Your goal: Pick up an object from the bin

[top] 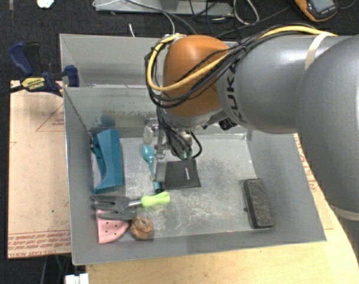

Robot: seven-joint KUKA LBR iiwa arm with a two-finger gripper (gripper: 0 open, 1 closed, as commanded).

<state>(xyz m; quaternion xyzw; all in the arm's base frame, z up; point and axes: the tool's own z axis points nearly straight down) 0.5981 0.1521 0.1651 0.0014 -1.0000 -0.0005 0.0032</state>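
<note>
A grey metal bin (220, 218) is set on light wooden boards, its few things lying mostly crowded in the left half. The pincer (161, 169) is found low near the middle, just beside a small teal thing (148, 154) and a flat black square (183, 174). Whether it is released or clenched cannot be told, and nothing is seen grasped. A blue box (108, 161) and a green-handled hand fork are found by the left wall, judged clear of the approach.

gripper (161, 169) low in grey bin (226, 185), beside black flat square (186, 175), teal box (110, 158) left
</note>
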